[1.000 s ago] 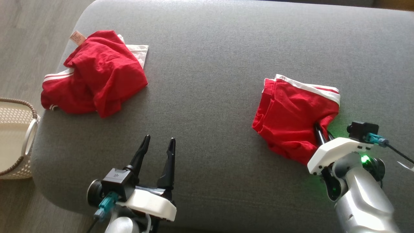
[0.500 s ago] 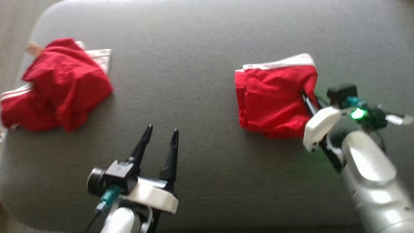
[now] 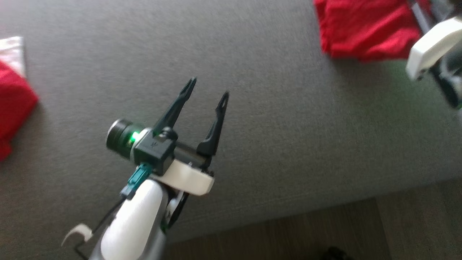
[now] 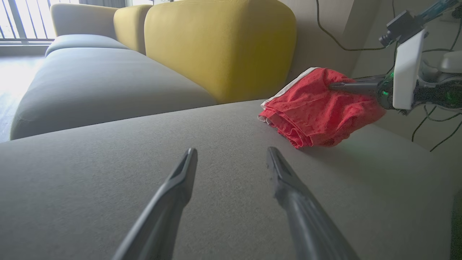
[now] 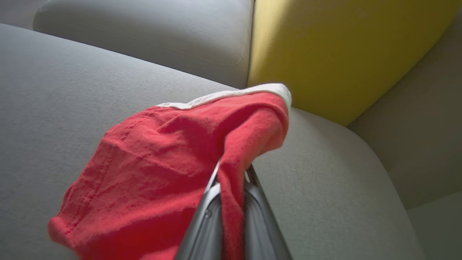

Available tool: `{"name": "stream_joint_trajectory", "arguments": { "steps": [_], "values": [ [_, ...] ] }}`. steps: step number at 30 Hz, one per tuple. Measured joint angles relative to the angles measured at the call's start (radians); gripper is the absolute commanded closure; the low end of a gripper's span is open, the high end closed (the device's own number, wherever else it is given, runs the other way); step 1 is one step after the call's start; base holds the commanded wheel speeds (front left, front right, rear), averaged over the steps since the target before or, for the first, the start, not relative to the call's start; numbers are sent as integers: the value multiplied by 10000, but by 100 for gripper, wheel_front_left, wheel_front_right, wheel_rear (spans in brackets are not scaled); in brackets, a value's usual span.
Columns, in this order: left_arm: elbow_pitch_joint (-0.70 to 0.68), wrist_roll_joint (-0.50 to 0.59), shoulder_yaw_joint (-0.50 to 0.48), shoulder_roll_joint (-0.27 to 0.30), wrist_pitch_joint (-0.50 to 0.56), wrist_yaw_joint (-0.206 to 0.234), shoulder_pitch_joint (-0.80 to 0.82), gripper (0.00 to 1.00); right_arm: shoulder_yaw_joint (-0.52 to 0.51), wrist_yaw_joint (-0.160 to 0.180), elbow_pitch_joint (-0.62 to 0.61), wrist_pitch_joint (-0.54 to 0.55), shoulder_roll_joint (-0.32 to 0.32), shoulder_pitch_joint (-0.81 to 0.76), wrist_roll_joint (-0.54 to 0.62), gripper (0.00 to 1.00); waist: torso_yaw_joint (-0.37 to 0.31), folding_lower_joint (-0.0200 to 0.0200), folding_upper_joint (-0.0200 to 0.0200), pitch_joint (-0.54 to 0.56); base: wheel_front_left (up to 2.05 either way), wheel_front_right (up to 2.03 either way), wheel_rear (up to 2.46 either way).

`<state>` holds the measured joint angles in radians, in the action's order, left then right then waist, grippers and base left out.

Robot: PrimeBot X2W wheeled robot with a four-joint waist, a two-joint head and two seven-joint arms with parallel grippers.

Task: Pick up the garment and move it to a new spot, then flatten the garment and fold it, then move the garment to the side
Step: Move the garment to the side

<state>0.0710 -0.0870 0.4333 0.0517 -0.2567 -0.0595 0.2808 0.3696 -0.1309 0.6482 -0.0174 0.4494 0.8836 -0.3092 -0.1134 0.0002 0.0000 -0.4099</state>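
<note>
Soft, limp garment [image 5: 155, 159] is lying bunched on the sofa seat [image 5: 54, 79], the right gripper [image 5: 232, 177] pinching one fold in shut jaws; left gripper [image 3: 208, 87] is hovering, jaws wide; the waistband [image 5: 223, 94] is probably offering firmer hold

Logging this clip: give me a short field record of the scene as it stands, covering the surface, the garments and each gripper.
surface: grey sofa seat
shorts: red with a white band, folded, one edge raised
right gripper: shut on the shorts' edge
left gripper: open, empty, over the seat
second garment: red, at the head view's left edge, apart from both grippers
behind: yellow cushion
</note>
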Motion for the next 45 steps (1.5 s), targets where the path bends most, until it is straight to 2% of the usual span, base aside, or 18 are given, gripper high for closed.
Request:
{"name": "stream_joint_trajectory", "arguments": {
  "steps": [5, 13, 28, 29, 30, 31, 32, 45],
  "values": [
    [-13, 332, 178, -8, -2, -217, 836, 0, -303, -2, -58, 0, 491, 727, -416, 100, -515, 1, 0, -1009, 0, 0, 0],
    [-77, 431, 334, 50, -2, -389, 1556, 0, -1459, -2, 94, 44, 1045, 1193, -612, 100, -1163, 0, 0, -2322, 0, 0, 0],
    [-364, 504, 364, 58, -35, -464, 1801, 0, -1843, -2, -1003, 420, 1360, 1148, 40, 100, -1223, -1, 0, -2787, 0, 0, 0],
    [-364, 504, 366, 58, -46, -464, 1804, 0, -1916, -2, -1057, 454, 1363, 1129, 69, 93, -1207, -1, 0, -2788, 0, 0, 0],
    [-364, 504, 368, 54, -46, -464, 1806, 0, -2015, -2, -1116, 456, 1363, 1102, 98, 60, -1192, -1, 0, -2788, 0, 0, 0],
    [-360, 502, 372, 54, -46, -464, 1806, 0, -2086, -2, -1164, 481, 1363, 1084, 105, 9, -1180, -1, 0, -2785, 0, 0, 0],
    [-357, 502, 378, 52, -46, -464, 1806, 0, -2169, -2, -1204, 531, 1363, 1075, 105, 0, -1167, -1, 0, -2783, 0, 0, 0],
    [-67, 397, 370, 48, -44, -462, 1778, 0, -3135, -2, -1835, 719, 1229, 792, 1106, 0, -1080, -1, 0, -2482, 0, 0, 0]
  ]
}}
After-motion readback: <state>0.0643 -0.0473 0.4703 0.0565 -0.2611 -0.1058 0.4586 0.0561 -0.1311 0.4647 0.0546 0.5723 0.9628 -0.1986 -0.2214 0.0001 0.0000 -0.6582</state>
